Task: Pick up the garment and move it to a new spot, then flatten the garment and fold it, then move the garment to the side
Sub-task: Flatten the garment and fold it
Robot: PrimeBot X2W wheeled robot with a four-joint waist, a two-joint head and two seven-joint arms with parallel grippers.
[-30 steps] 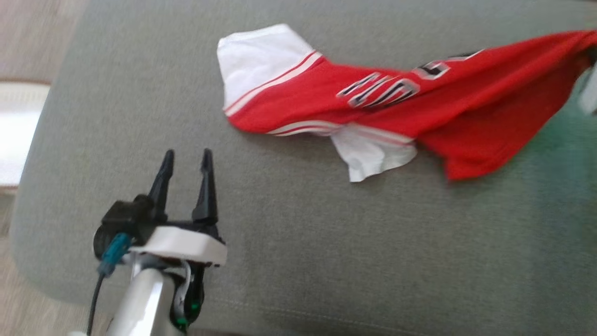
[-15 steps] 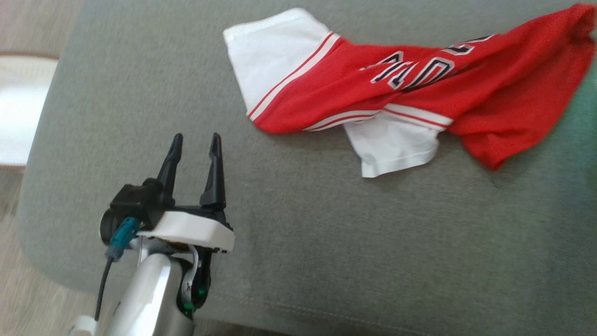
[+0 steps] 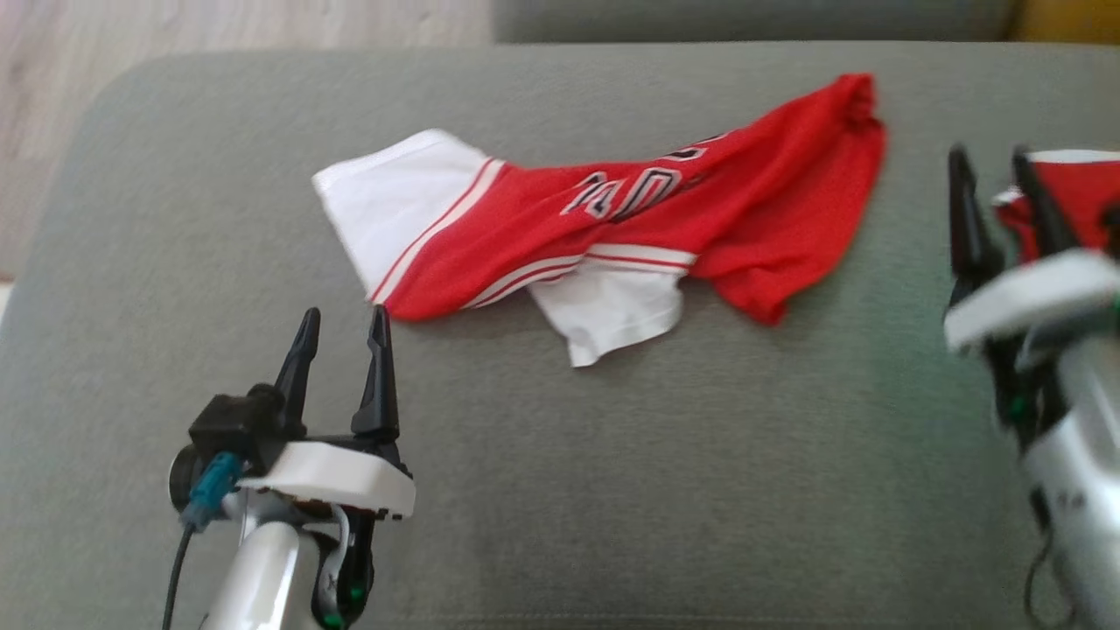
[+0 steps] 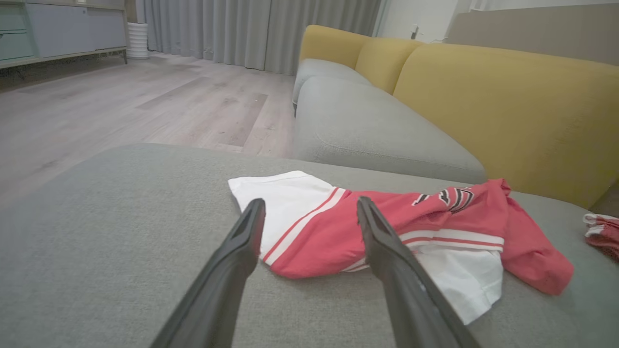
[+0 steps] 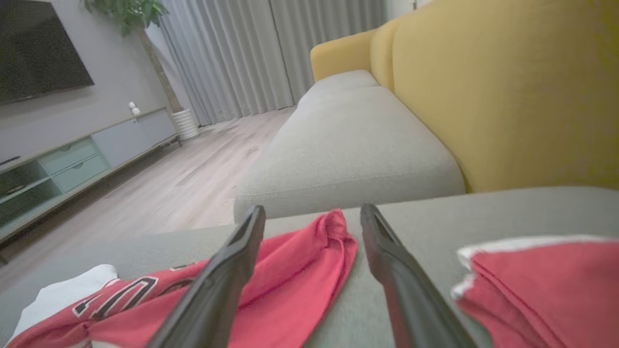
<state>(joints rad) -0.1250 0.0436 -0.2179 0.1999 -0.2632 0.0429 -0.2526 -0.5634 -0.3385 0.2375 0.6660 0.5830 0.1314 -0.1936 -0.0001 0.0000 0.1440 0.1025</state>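
The garment (image 3: 630,219) is a red jersey with white sleeves and dark lettering, lying crumpled on the grey cushion (image 3: 612,490). It also shows in the left wrist view as the garment (image 4: 387,232) and in the right wrist view as the garment (image 5: 290,270). My left gripper (image 3: 343,319) stands open near the cushion's front left, its tips just short of the white sleeve. At the right, my right gripper (image 3: 993,162) is open and empty, a little to the right of the jersey's red end.
A folded red and white garment (image 3: 1072,188) lies at the far right behind my right gripper, seen too as the folded garment (image 5: 537,285). A yellow sofa back (image 4: 503,106) and grey seat (image 5: 353,154) stand beyond. Wooden floor (image 4: 121,106) lies left.
The right end of the jersey, lifted a second ago, now lies on the cushion. My right gripper has let go and opened. The head camera has shifted, bringing the right gripper into view.
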